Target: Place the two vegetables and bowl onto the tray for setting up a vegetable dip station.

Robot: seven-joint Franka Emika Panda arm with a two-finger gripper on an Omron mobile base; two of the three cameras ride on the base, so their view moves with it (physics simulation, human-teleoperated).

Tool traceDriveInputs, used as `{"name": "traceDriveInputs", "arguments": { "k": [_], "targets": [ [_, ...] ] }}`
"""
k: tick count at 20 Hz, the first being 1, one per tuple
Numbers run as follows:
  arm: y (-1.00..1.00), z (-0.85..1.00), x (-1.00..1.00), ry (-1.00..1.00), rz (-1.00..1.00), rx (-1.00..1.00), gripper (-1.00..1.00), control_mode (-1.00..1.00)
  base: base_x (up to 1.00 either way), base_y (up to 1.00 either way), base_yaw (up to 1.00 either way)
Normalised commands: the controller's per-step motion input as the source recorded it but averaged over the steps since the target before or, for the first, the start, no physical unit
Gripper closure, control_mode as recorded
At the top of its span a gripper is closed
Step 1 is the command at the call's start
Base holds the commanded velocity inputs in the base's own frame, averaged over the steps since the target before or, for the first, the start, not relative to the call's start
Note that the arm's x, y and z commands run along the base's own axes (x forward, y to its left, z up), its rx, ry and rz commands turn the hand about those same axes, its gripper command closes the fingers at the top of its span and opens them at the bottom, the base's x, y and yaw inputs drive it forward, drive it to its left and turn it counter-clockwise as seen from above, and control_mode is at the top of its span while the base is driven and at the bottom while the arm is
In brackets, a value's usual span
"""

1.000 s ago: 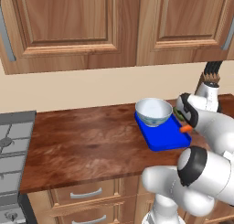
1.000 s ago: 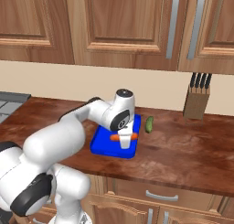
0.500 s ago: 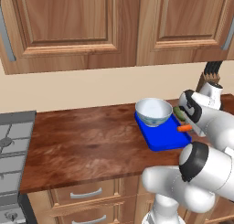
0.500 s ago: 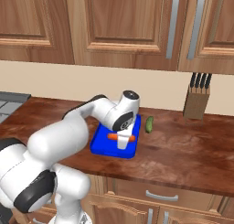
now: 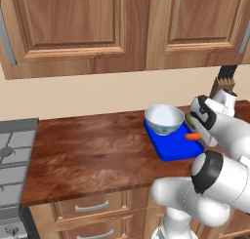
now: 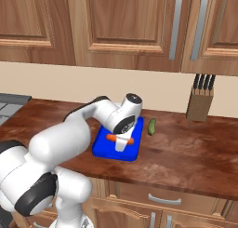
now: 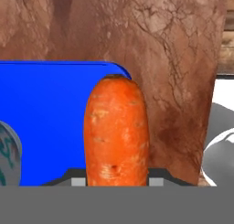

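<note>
My gripper is shut on the orange carrot piece, which hangs just above the right part of the blue tray. In the hand view the carrot stands between my fingertips, with the tray and its rounded corner behind it. The white bowl sits on the tray's far left end, and the carrot shows near the tray's right edge. The green piece lies on the counter just right of the tray, apart from it.
A wooden knife block stands at the back right against the wall. A stove sits at the counter's left end. Wall cabinets hang above. Bare wooden counter stretches left of the tray and to the right of the green piece.
My gripper has shifted slightly to the left over the tray. The carrot stays in my grip and has moved a little to the left. Bowl and green piece have not moved.
</note>
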Motion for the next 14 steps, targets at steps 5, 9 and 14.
{"name": "traceDriveInputs", "arguments": {
  "k": [5, 9, 14],
  "targets": [
    [0.16, -0.09, 0.09, 0.00, -0.10, 0.00, 1.00, -1.00, 0.00, 0.00, 0.00],
    [0.13, -0.14, 0.13, 0.00, -0.10, 0.02, 1.00, -1.00, 0.00, 0.00, 0.00],
    [0.10, -0.20, 0.14, 0.00, -0.08, 0.03, 1.00, -1.00, 0.00, 0.00, 0.00]
  ]
}}
